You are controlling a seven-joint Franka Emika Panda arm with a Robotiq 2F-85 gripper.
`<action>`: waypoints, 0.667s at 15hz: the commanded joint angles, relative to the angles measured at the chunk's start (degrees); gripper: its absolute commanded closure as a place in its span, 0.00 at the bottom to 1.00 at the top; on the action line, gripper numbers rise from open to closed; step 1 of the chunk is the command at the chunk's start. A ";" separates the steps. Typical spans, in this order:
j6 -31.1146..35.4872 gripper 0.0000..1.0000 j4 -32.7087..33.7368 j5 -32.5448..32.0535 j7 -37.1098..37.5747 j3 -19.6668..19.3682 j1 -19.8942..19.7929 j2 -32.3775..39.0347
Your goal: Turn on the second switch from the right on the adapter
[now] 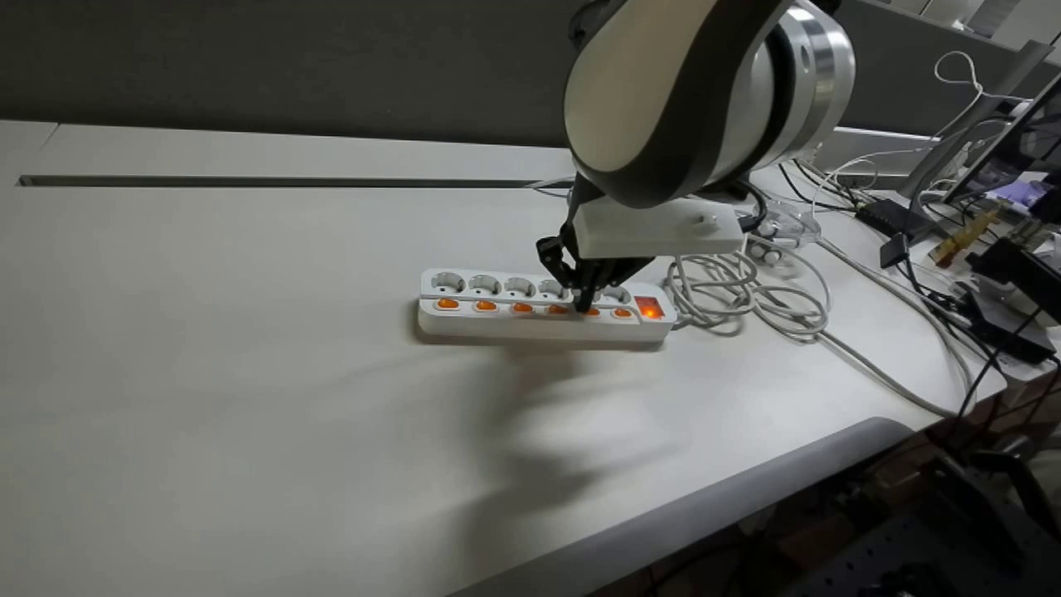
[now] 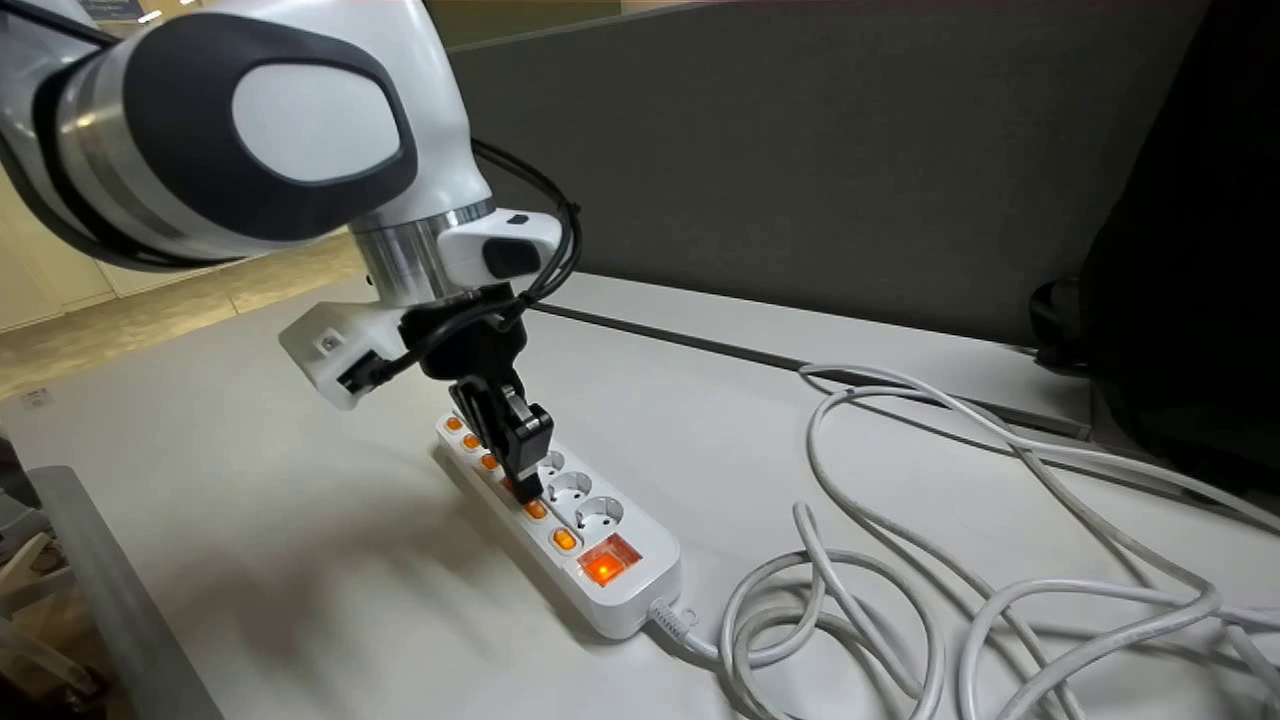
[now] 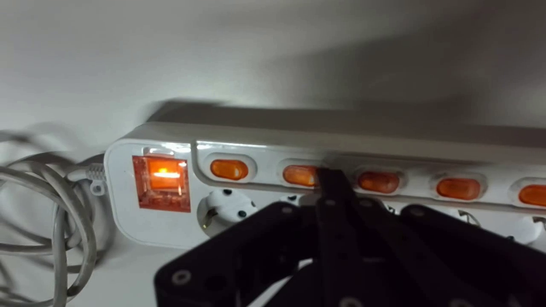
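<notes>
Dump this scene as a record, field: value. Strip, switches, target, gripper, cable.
surface: white table
unit: white power strip
main: large main switch, glowing orange
row: six small orange switches
outlets: round sockets, in line alongside the small switches
effector: gripper, closed, pointing down at the row
target: second small switch from the main-switch end, partly hidden by the gripper in the wrist view
target state: on or off, cannot tell
contact: cannot tell
lead: grey cable, looped beside the main-switch end

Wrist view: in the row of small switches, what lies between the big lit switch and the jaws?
In the wrist view, one orange switch, fully visible, and a second orange switch, right beside the jaws.
</notes>
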 commanded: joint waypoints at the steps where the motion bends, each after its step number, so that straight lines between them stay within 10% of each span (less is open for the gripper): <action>1: -2.45 1.00 -0.21 -0.96 3.13 -1.17 1.17 -1.80; 10: -4.75 1.00 -0.42 -3.14 6.03 -2.10 1.77 -4.02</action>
